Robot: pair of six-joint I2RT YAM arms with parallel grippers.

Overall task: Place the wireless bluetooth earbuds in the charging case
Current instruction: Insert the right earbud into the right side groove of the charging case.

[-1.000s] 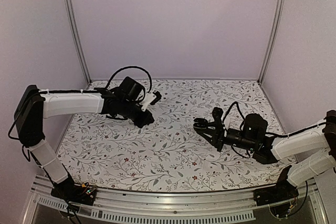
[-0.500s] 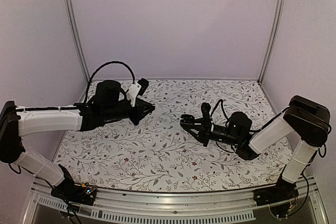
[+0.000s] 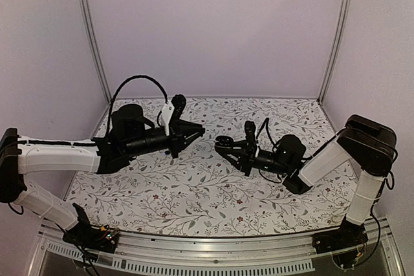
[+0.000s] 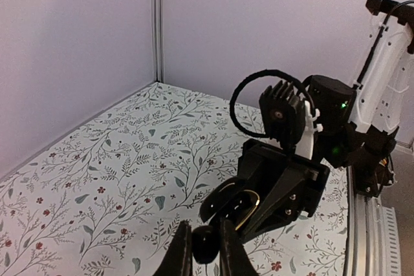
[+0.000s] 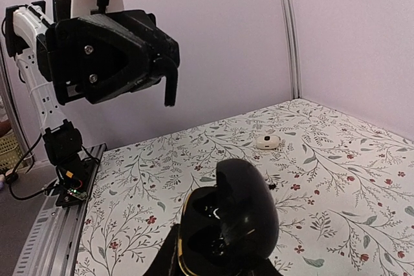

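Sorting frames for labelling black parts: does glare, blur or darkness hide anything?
Top external: soft even light, but held items vanish against the black jaws. Left wrist: the earbud reads as a plain dark blob. Right wrist: charging case sharp, small glints, interior murky.

Both arms reach in from the near edge of the table and meet above its middle. The left gripper is on the left and the right gripper on the right, their tips facing each other, near but apart. An earbud sits pinched between the left gripper's fingertips, clear of the table. The charging case sits clamped between the right gripper's fingers, lid hinged up, its hollow turned toward the left gripper. Beyond the case, toward the corner post, a small oval piece lies on the table, well apart from both grippers.
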